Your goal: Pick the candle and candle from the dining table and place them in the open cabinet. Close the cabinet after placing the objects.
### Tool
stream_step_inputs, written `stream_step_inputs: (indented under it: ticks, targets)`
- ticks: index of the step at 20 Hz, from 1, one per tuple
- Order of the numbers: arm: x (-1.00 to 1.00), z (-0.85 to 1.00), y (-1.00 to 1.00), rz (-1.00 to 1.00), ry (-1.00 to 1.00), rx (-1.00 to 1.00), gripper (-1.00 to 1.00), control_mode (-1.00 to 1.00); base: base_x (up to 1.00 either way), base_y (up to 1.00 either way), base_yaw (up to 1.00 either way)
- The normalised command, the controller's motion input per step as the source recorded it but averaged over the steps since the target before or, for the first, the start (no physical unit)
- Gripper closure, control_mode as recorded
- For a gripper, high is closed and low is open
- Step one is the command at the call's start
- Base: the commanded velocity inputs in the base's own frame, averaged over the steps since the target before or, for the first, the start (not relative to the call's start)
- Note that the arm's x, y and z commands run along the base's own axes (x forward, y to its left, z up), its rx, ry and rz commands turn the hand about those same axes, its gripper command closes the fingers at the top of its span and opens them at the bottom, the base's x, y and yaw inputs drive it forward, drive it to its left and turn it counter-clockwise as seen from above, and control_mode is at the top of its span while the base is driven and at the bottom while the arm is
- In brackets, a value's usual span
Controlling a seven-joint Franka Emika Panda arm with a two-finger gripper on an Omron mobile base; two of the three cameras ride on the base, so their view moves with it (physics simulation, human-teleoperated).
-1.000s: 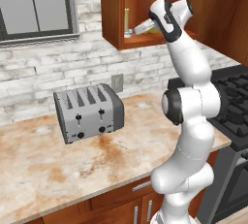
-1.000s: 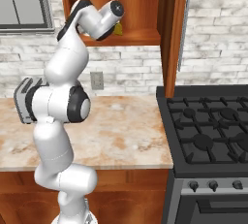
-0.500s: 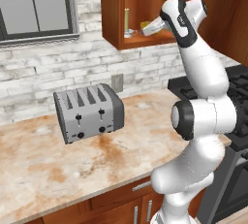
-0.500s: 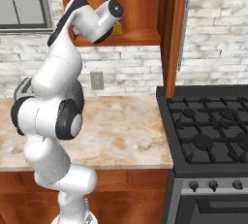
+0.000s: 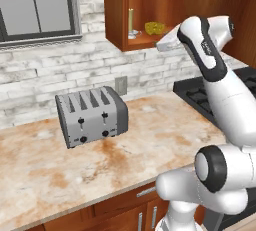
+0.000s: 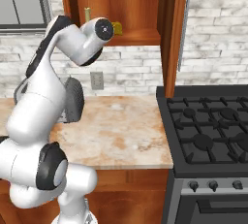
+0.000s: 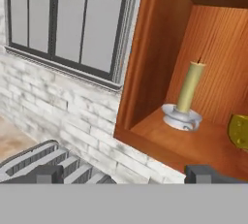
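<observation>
A slim olive-yellow candle (image 7: 189,87) stands upright in its round silver dish holder (image 7: 181,118) on the shelf of the open cabinet (image 5: 116,20), near the cabinet's left wall. The same candle (image 5: 131,21) (image 6: 87,14) appears in both base views. My gripper (image 5: 161,45) (image 7: 126,174) hangs open and empty just outside the shelf's front edge, a little below and to the right of the candle. Its fingertips (image 7: 202,173) touch nothing. The cabinet door (image 6: 170,34) is swung open, with its long silver handle (image 6: 182,33) on the far side. The dining table is out of view.
A yellow wedge (image 5: 154,27) (image 7: 238,131) lies on the shelf to the right of the candle. Below, a silver toaster (image 5: 92,116) sits on the mottled stone counter (image 5: 150,140). A black stove (image 6: 213,131) adjoins the counter on the right. A window (image 7: 68,19) is left of the cabinet.
My hand has drawn back from the shelf, moving down and to the right, and the arm's elbow has swung. The candle stays on the shelf. The jaws remain open.
</observation>
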Motion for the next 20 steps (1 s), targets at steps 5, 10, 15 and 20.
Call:
stream_step_inputs:
  ticks: [5,10,15,20]
  targets:
    - [-0.93,-0.01,0.00,-0.08,-0.08,0.00,-1.00,-1.00,0.00,0.00,0.00]
    - [-0.85,0.00,0.00,-0.07,-0.01,0.00,-1.00,-1.00,0.00,0.00,0.00]
    - [-0.80,0.00,0.00,-0.06,0.00,0.00,-1.00,-1.00,0.00,0.00,0.00]
    - [-0.67,0.00,0.00,-0.06,0.00,0.00,-1.00,-1.00,0.00,0.00,0.00]
